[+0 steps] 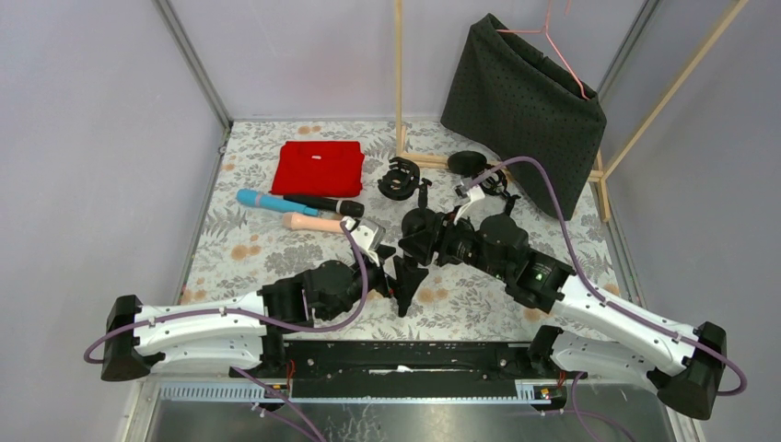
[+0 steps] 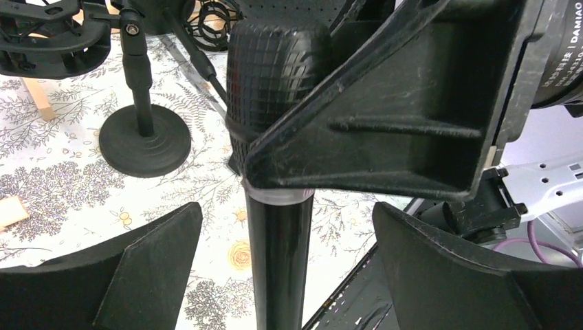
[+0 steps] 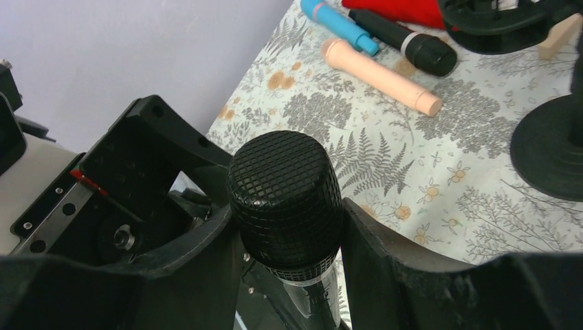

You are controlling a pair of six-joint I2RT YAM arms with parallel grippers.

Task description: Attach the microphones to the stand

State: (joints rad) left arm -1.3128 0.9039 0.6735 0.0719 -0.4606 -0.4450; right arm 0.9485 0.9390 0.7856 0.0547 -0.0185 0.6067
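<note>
My right gripper [image 3: 287, 210] is shut on the meshed head of a black microphone [image 3: 285, 185] and holds it above the table. In the left wrist view its shaft [image 2: 278, 261] hangs between the spread fingers [image 2: 137, 275] of my left gripper [image 2: 287, 210], which is open with a gap on each side. In the top view both grippers meet at mid-table, left [image 1: 391, 262] and right [image 1: 414, 244]. A blue microphone [image 1: 262, 200], a second black one [image 1: 322, 205] and a peach one [image 1: 313, 223] lie side by side. The stand's round base [image 2: 144, 141] and clip [image 2: 48, 41] are beyond.
A folded red cloth [image 1: 319, 168] lies at the back left. A black fabric [image 1: 525, 101] hangs on a wooden frame [image 1: 400, 74] at the back right. Black shock mounts [image 1: 398, 177] sit near the stand. A black rail [image 1: 414, 354] runs along the near edge.
</note>
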